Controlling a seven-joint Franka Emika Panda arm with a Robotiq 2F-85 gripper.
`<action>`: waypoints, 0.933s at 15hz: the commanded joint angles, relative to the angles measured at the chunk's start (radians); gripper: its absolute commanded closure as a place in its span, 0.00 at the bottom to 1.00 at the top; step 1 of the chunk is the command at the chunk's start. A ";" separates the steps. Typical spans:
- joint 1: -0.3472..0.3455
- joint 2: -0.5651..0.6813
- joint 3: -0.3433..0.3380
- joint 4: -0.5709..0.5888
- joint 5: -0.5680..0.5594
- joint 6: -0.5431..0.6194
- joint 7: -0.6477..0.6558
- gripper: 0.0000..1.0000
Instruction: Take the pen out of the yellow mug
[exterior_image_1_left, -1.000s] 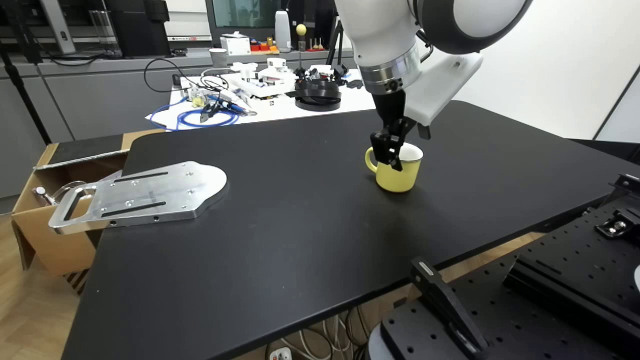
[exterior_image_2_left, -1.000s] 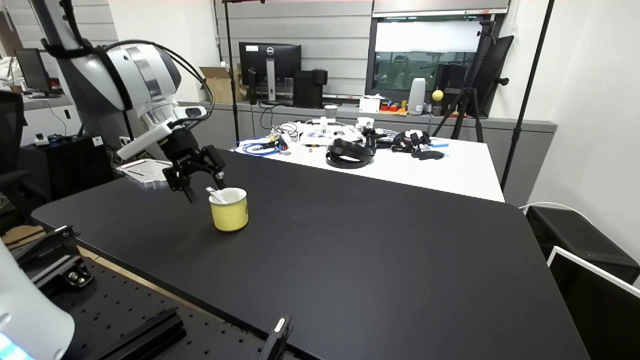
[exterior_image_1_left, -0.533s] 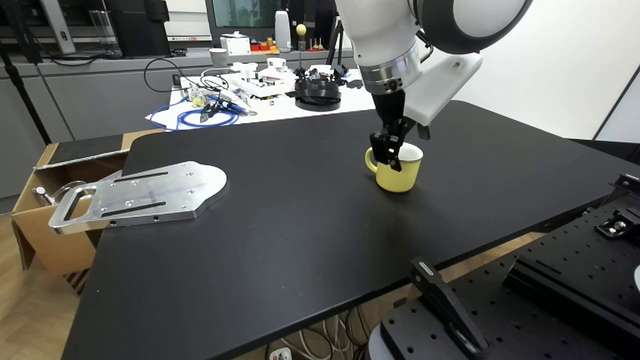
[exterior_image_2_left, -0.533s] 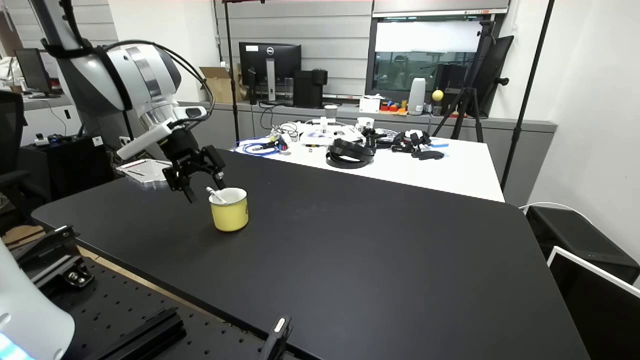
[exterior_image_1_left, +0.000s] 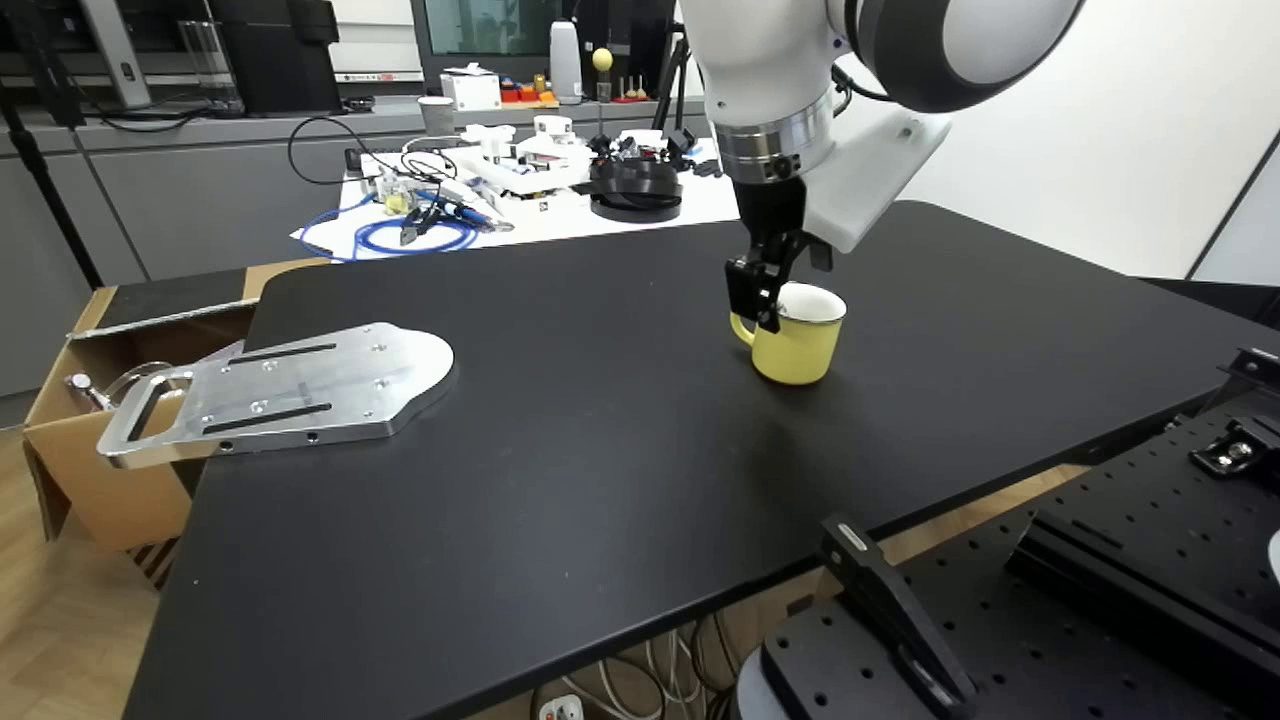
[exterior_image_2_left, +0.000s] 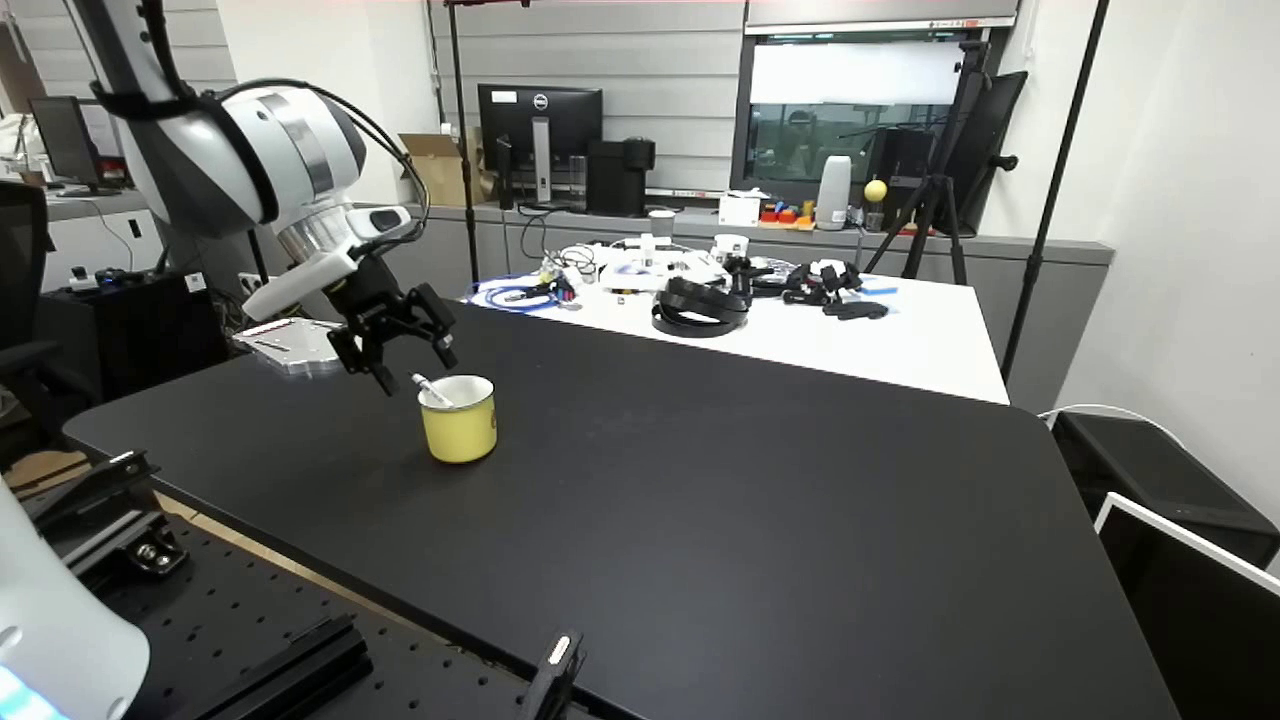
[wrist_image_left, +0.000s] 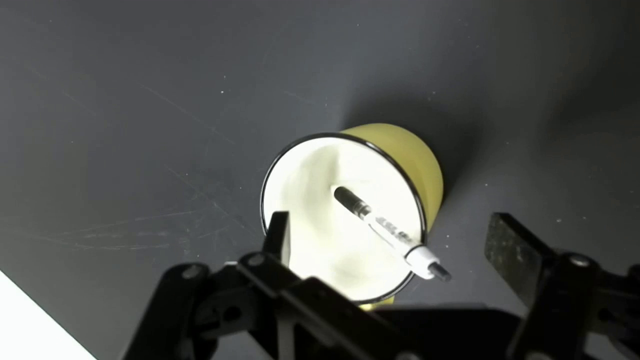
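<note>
The yellow mug (exterior_image_1_left: 800, 352) stands upright on the black table in both exterior views, also here (exterior_image_2_left: 460, 430). In the wrist view its pale inside and yellow wall (wrist_image_left: 422, 167) show. The pen (wrist_image_left: 392, 235) is white with a dark grip and a dark push button. It leans inside the mug, its button end over the rim; it also shows in an exterior view (exterior_image_2_left: 431, 389). My gripper (wrist_image_left: 395, 235) is open and empty, tilted above the mug. In the wrist view the pen lies between the fingers, touching neither. The gripper (exterior_image_2_left: 418, 370) is beside and above the pen's top end.
The black table (exterior_image_1_left: 600, 480) carries a silver metal plate with a handle (exterior_image_1_left: 300, 385) at its edge. A cardboard box (exterior_image_1_left: 110, 480) is beside it. A white table (exterior_image_2_left: 900, 340) with cables and parts stands behind. The perforated robot base plate (exterior_image_1_left: 1000, 600) adjoins the table.
My open gripper has shifted a little sideways, toward the mug's handle side. The mug and the pen have not moved.
</note>
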 joint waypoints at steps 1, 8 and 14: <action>0.012 -0.019 -0.015 -0.013 -0.060 0.022 0.069 0.25; 0.008 -0.019 -0.011 -0.012 -0.103 0.032 0.102 0.67; 0.007 -0.020 -0.010 -0.012 -0.114 0.041 0.113 1.00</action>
